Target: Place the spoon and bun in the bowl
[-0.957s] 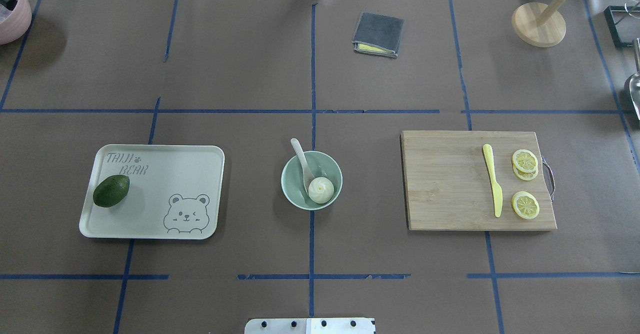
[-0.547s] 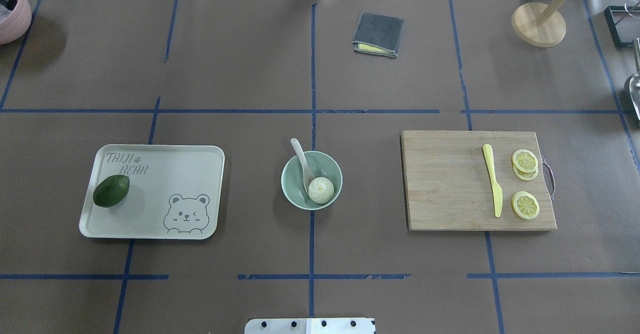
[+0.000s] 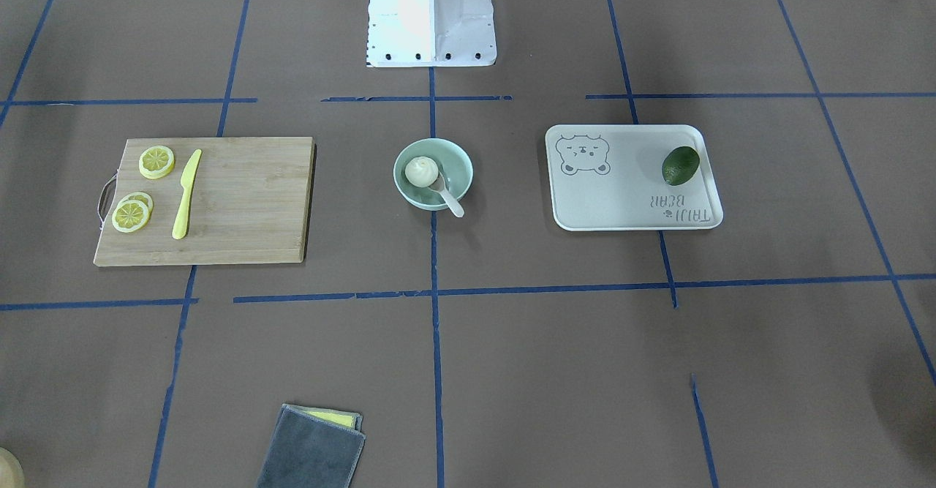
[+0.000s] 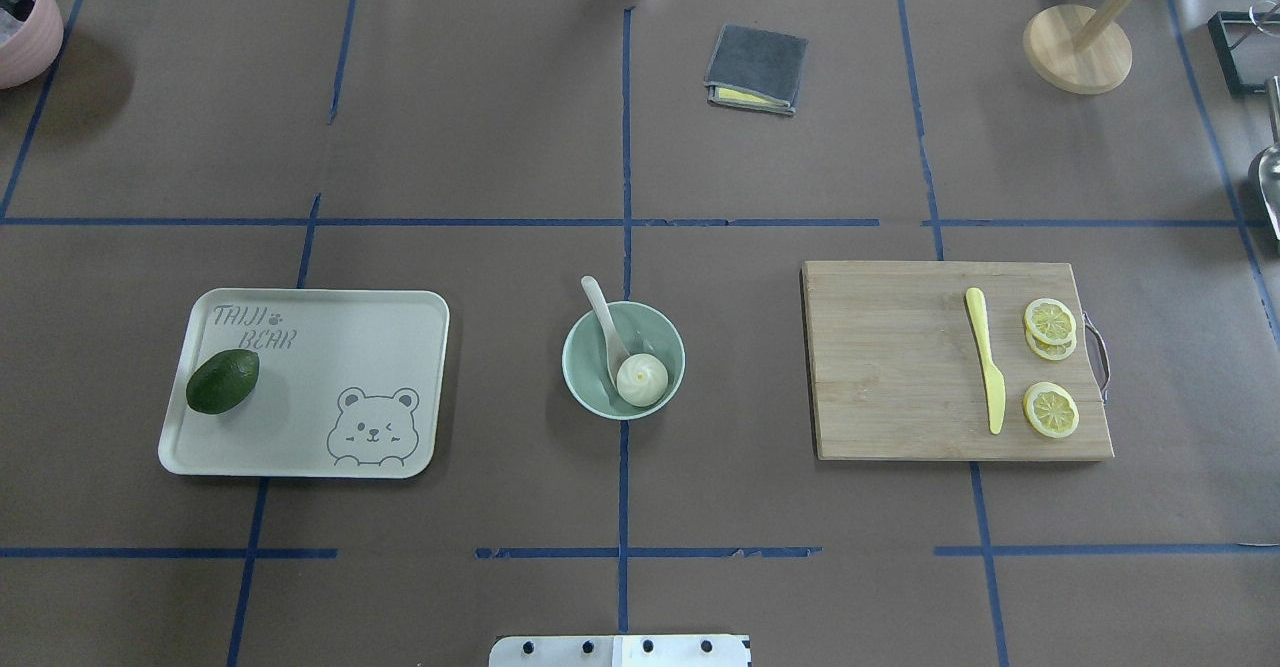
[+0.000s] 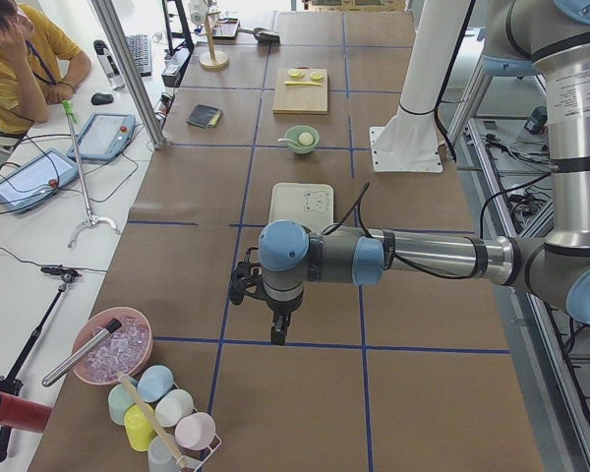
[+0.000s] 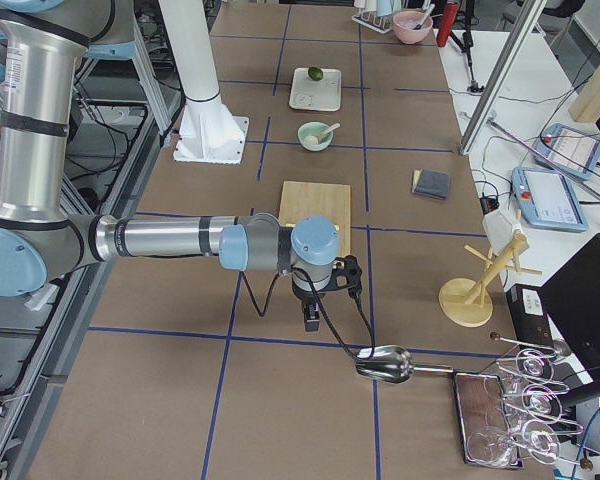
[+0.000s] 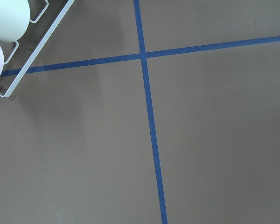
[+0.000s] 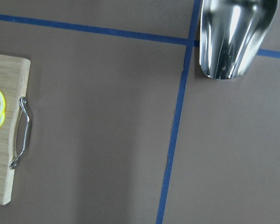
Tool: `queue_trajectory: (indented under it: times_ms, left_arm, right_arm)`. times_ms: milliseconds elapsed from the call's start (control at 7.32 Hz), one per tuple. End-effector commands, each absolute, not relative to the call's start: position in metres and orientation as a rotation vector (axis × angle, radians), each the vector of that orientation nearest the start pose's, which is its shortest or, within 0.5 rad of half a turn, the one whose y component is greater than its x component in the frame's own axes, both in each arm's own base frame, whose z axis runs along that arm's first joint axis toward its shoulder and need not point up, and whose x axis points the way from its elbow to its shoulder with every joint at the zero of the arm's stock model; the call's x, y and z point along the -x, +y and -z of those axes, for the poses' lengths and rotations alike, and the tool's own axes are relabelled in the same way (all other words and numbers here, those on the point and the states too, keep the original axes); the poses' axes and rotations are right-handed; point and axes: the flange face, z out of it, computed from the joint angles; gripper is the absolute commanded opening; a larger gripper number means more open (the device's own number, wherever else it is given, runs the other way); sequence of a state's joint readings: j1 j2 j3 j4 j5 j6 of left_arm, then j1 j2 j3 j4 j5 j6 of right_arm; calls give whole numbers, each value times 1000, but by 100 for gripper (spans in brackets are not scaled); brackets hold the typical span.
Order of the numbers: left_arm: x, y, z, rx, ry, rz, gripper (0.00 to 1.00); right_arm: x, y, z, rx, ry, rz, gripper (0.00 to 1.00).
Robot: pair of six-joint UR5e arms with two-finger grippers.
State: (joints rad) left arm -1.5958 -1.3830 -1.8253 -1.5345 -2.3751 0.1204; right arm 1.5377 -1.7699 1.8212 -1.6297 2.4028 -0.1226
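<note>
The mint-green bowl [image 4: 574,345] stands at the table's middle. The white bun [image 4: 641,379] lies inside it. The off-white spoon [image 4: 603,319] rests with its scoop in the bowl beside the bun and its handle over the far-left rim. They also show in the front view: the bowl [image 3: 458,167], the bun [image 3: 422,171], the spoon [image 3: 450,200]. My left gripper [image 5: 275,334] hangs over the table's left end, far from the bowl. My right gripper [image 6: 311,322] hangs past the cutting board at the right end. I cannot tell if either is open or shut.
A tray [image 4: 330,347] with an avocado [image 4: 222,381] lies left of the bowl. A cutting board [image 4: 890,367] with a yellow knife [image 4: 985,362] and lemon slices [image 4: 1050,410] lies right. A grey cloth [image 4: 757,68], a wooden stand [image 4: 1077,49], a metal scoop [image 8: 233,37] and a cup rack [image 7: 18,60] sit at the edges.
</note>
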Motion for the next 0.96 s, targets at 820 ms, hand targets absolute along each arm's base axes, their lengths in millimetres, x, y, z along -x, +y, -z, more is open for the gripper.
queue_trajectory:
  times_ms: [820]
  left_arm:
    - [74, -434, -612, -114, 756, -125, 100]
  right_arm:
    - [-45, -393, -636, -11, -833, 150, 100]
